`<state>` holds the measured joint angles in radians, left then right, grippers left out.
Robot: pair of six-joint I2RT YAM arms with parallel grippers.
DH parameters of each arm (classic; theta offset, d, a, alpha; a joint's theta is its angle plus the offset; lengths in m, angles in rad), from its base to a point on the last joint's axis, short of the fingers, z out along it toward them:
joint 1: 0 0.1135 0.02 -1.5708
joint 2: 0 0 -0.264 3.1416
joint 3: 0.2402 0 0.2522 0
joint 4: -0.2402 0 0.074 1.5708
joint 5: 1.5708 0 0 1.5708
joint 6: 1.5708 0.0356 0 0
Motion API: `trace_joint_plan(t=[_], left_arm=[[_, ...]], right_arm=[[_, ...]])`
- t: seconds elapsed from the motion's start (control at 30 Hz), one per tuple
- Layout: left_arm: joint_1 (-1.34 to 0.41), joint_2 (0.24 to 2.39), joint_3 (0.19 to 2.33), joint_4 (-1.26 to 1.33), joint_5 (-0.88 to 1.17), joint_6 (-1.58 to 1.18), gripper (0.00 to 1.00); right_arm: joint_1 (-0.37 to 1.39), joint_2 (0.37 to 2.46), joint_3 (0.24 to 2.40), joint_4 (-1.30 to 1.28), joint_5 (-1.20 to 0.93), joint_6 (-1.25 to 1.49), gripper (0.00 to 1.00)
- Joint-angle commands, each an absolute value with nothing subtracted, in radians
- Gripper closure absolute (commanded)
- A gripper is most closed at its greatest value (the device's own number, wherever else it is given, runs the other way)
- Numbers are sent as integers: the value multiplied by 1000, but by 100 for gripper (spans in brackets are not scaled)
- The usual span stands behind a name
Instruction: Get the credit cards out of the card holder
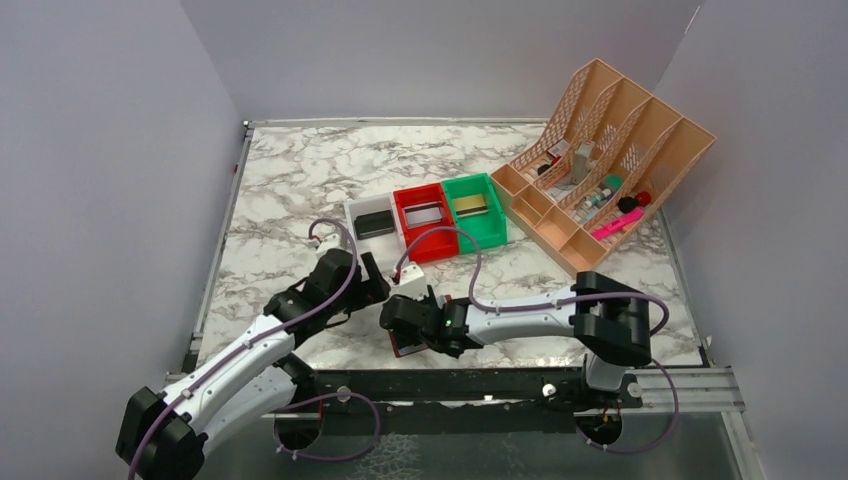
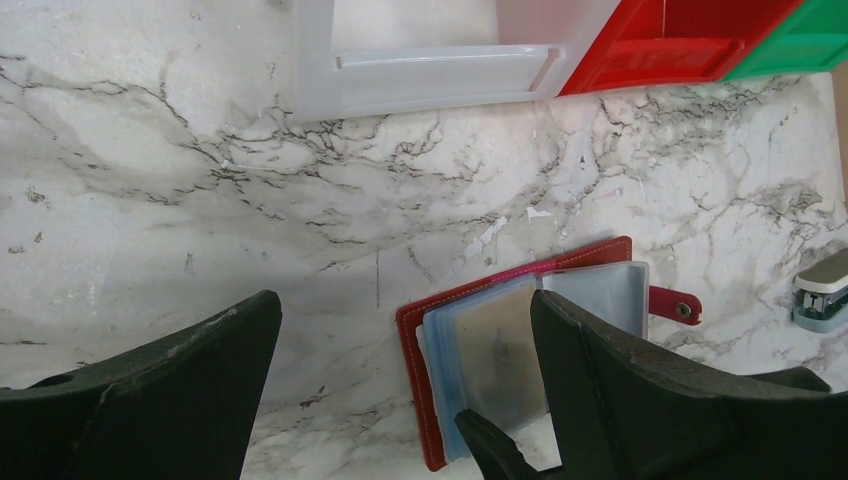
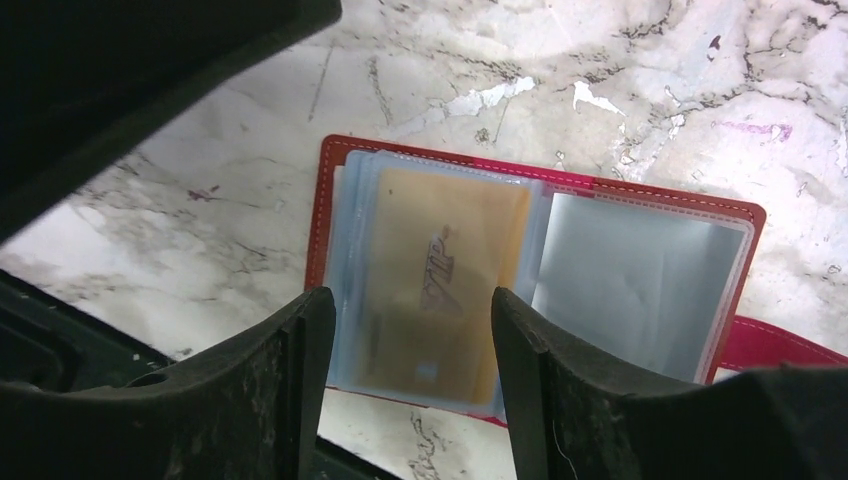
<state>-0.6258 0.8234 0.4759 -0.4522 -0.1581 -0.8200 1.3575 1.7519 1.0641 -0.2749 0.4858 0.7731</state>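
as the right tool hangs low over the open card holder near the table's front edge, its jaws stand partly apart, apparently empty, straddling the short side of a sleeved gold card whose long axis runs between them; just beyond, the left tool gapes wide, holding nothing.

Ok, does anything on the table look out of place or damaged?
Nothing spilled. The card holder lies open, skewed relative to the bins, its plastic sleeves fanned unevenly over a gold card. The marble tabletop beside it shows small white chipped patches.
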Motion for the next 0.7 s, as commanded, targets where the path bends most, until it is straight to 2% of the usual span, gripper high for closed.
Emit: trace_joint_plan(t=[0.0,0.1,0.37,0.6,0.67], left_arm=[[-629,786,469,-439,-193,-824,1],[-629,790,469,-440,-196,-820,1],[-630,816,470,-438,-189,-812,1],[-629,844,457,-413,-144,-788,1],[-629,856,455,-404,-130,-783,1]], right_arm=[[1355,1815,1099,-326,499,780,36],[1355,1854,1100,-343,500,805,38],[1354,1859,1057,-323,478,834,77],[1345,1831,1027,-272,470,827,98],[1342,1826,1030,-257,464,816,99]])
